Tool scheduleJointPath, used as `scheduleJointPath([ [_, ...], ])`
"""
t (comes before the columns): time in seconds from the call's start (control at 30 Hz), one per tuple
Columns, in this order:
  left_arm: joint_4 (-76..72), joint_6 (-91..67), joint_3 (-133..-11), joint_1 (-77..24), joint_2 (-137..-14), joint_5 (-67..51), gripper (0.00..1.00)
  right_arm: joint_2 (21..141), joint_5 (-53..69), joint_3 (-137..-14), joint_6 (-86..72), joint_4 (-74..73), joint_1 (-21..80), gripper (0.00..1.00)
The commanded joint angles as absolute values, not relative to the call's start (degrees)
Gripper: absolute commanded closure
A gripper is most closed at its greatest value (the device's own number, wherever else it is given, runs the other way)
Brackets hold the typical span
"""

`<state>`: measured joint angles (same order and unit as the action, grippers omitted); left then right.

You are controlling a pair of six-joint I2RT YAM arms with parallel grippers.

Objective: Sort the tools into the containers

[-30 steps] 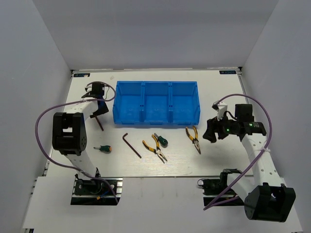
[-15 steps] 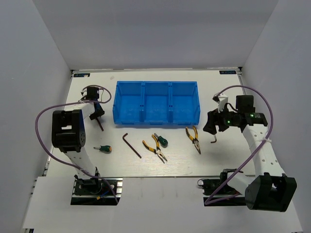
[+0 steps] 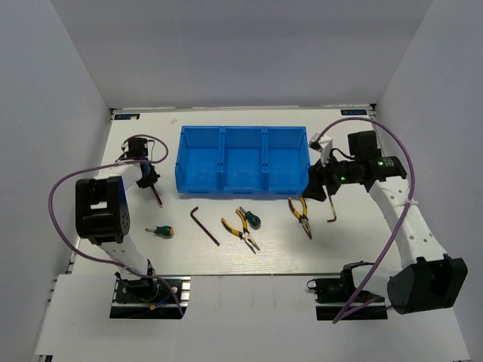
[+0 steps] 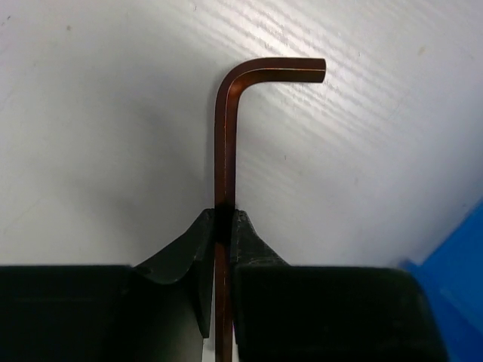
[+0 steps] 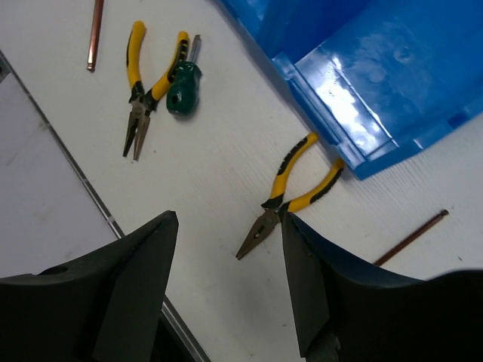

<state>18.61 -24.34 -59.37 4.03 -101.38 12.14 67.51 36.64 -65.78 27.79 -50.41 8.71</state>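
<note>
A robotics lab cell: a white table (image 3: 249, 121) boxed in by plain grey walls (image 3: 241, 53).

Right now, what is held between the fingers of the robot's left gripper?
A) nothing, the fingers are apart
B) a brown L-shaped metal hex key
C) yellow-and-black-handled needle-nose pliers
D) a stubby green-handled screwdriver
B: in the left wrist view the left gripper is closed on the long leg of the brown L-shaped metal hex key, and the short bent end sticks out beyond the fingertips.
</note>
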Motion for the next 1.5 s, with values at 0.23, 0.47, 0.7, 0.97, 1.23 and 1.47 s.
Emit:
scheduleJointPath([
  [0.23, 26.28, -21.45, -64.77, 3.08, -82.1, 2.04, 1.0, 70.75, 35.6, -69.87, 29.61, -52.46, 18.36, 0.4],
  [0.47, 18.29, -19.43, -69.07, -1.22, -85.24, -19.94, 1.0, 75.83, 29.37, -70.05, 32.52, -52.12, 29.51, 0.91],
  [0.7, 19.68, -15.47, -79.45, -6.41, -94.65, -24.35, 1.0, 84.62, 24.61, -75.31, 28.39, -49.13, 37.7, 0.79],
  [0.97, 20.74, -16.0, -79.98, -8.7, -99.93, -19.17, 0.63, 94.11, 22.07, -82.17, 23.3, -46.5, 42.98, 0.52],
  [1.23, 23.46, -15.47, -83.58, -8.7, -96.25, -15.04, 0.36, 103.69, 23.73, -89.54, 23.03, -45.88, 48.95, 0.49],
  [1.47, 34.7, -22.9, -79.11, -7.65, -77.37, 7.96, 0.29, 110.47, 22.94, -94.21, 19.69, -43.95, 54.75, 0.48],
])
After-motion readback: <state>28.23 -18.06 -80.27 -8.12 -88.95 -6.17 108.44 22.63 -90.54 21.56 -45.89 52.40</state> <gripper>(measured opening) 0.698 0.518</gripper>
